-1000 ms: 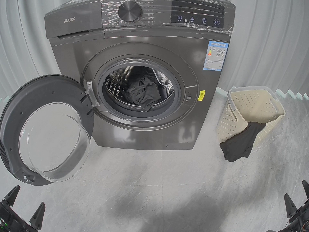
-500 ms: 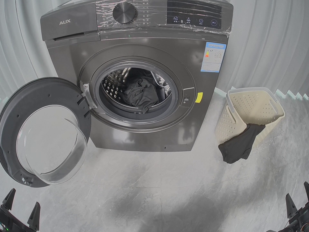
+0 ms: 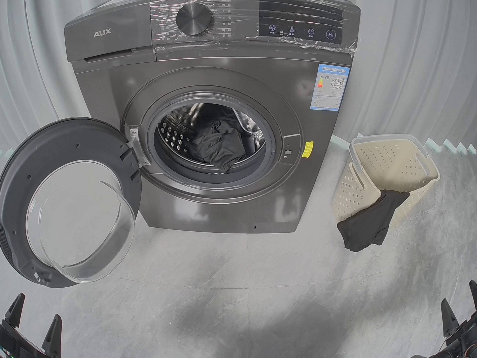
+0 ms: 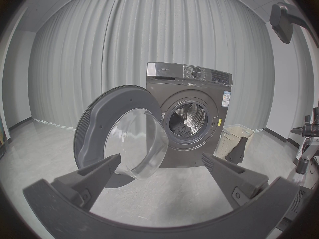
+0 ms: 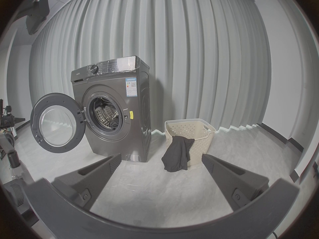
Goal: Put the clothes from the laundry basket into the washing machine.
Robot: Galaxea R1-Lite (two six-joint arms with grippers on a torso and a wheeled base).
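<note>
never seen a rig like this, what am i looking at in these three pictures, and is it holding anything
This is a wheeled robot with two arms, each ending in a gripper. The head camera looks down at a washing machine with its door swung open; the left gripper and right gripper show at the bottom corners. The other two pictures come from wrist cameras, looking out between each arm's own fingers. Both are open and hold nothing. One dark garment lies in the drum; a second garment hangs over the rim of the laundry basket on the floor, on the robot's right of the machine.
</note>
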